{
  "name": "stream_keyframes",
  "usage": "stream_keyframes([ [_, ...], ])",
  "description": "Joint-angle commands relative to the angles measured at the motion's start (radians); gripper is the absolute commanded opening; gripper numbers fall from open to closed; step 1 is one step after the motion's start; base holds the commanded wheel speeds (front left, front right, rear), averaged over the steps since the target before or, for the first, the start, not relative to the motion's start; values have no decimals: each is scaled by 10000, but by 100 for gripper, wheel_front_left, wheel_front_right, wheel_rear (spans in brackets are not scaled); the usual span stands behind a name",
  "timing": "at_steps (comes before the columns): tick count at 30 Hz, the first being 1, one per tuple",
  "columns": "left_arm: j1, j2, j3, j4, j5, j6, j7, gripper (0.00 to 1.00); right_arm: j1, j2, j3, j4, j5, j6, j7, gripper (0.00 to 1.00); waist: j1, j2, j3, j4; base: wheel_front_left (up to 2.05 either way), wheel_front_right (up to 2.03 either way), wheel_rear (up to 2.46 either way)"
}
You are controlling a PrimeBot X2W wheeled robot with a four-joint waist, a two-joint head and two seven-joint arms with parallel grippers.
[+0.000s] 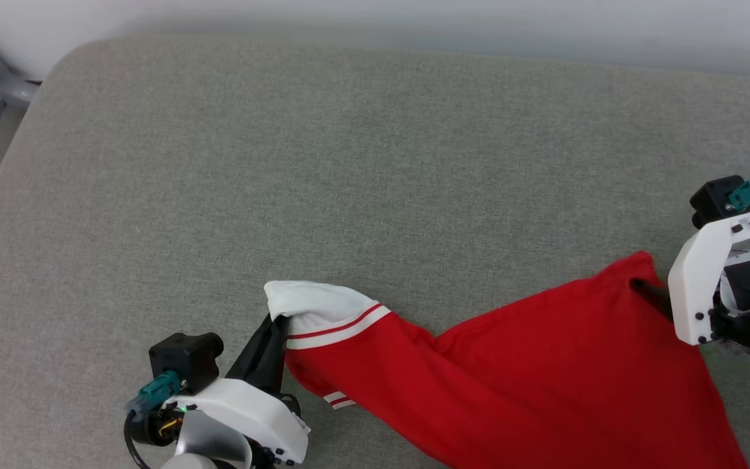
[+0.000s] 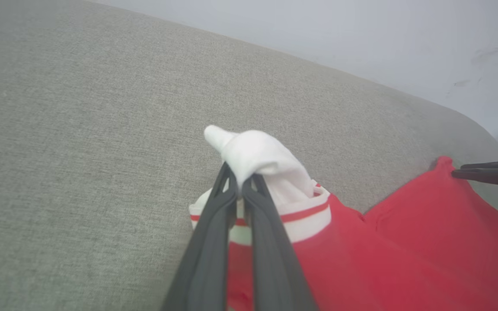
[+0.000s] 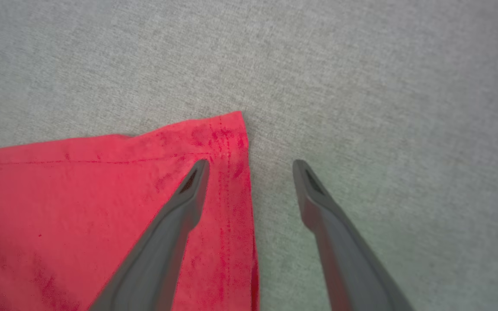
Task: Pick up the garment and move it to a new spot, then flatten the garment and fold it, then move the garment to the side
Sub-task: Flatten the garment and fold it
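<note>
Red garment (image 1: 544, 365) sprawls lower right of head view on grey cushion (image 1: 349, 163). Your left gripper (image 2: 240, 183), lower left, pinches its white cuff (image 2: 257, 151); right gripper (image 3: 251, 166) gapes astride the red corner (image 3: 227, 129), ungripped. Looks like flattening: clamp right, then stretch apart.

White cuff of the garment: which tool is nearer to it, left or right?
Left. The left tool is shut on the white cuff; the right tool is open over the red corner, across the garment.
</note>
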Motion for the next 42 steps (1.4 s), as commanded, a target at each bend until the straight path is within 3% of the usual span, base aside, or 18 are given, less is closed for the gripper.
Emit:
stream_keyframes([
  [1, -229, -52, -18, 21, 54, -83, -91, 0, -255, -83, 428, 268, 245, -4, 210, 100, -3, 0, 483, 365, 0, 0, 0],
  [9, -426, -206, -68, 238, -23, -152, -257, 0, 80, -55, 2025, 1455, 1318, 15, 1504, 100, -3, 0, 672, 557, 0, 0, 0],
  [10, -433, -217, -66, 274, -37, -158, -270, 0, 93, -72, 2152, 1545, 1439, 16, 1591, 44, -3, 0, 669, 560, 0, 0, 0],
  [11, -441, -227, -67, 309, -38, -169, -274, 0, 76, -97, 2222, 1628, 1563, 16, 1631, 0, -3, 0, 656, 559, 0, 0, 0],
  [20, -421, 200, 93, 552, 3, -209, -194, 0, -1021, -415, 2105, 1786, 1855, -5, 350, 0, -3, 0, -23, 242, 0, 0, 0],
  [28, -1247, 722, 690, 730, -194, -261, -22, 0, -1572, -219, 1306, 1994, 1532, -7, -1226, 0, -3, 0, -950, -353, 0, 0, 0],
  [33, -2907, 816, 919, 1298, -243, -551, 263, 0, -2344, -21, 607, 2382, 734, -8, -2075, 0, -3, 0, -1061, -669, 0, 0, 0],
  [42, -7075, 1035, 1335, 3622, -82, -1283, 356, 0, -4798, 603, -668, 2793, -909, -12, -3516, 0, -3, 0, -439, -1190, 0, 0, 0],
])
